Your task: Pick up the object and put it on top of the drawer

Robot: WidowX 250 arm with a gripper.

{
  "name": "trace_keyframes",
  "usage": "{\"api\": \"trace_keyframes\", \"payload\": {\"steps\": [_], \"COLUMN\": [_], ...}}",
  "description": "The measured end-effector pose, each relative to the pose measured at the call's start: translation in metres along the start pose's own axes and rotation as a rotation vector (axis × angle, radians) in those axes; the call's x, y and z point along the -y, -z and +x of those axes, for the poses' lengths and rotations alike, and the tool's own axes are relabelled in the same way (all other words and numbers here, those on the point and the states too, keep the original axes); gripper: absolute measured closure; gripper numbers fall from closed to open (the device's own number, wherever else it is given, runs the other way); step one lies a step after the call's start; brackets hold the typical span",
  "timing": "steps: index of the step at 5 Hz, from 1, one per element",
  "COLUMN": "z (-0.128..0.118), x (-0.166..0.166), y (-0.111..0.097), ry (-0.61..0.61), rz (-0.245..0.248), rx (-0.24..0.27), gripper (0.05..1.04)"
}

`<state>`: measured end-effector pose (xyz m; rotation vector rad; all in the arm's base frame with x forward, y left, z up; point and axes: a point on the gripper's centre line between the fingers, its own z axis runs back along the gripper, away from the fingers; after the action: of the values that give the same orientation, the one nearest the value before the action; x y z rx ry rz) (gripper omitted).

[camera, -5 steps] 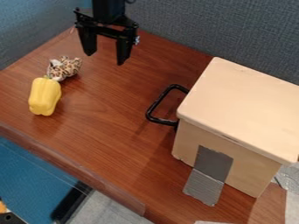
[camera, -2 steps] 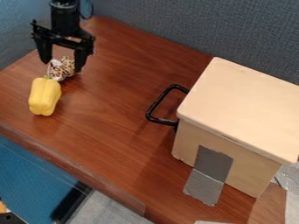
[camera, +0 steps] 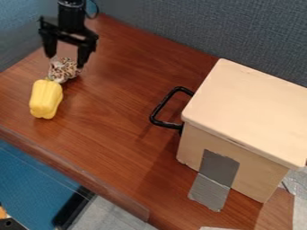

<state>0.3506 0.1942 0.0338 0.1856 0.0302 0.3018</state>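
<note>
Claw [camera: 65, 62]: one, fingers apart, over the bundle
Spotted bundle [camera: 64, 72]: one, near the table's [camera: 120, 99] upper-left edge
Yellow pepper [camera: 46, 99]: one, just beside it
Drawer [camera: 252, 103]: one, right side — one handle [camera: 162, 105]
Change: claw moved left; bundle, pepper, drawer unmoved

You look down at a slant from above the taped side of the box [camera: 246, 103], facing across the tabletop [camera: 120, 117] to the partition [camera: 203, 27] behind the box, near enough to crop its right end.
</note>
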Motion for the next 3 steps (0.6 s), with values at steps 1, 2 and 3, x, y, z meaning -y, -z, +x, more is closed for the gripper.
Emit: {"api": "trace_keyframes", "payload": {"steps": [1,2,3], "z": [0.012,0.013,0.011], "x": [0.006,0.013,0.016], "y": [0.007,0.020,0.023], "ry": [0.051,0.049,0.023], "rz": [0.010,-0.016,-0.023], "rx": [-0.020,-0.044,-0.052], "gripper": [0.083,0.118,0.393]}}
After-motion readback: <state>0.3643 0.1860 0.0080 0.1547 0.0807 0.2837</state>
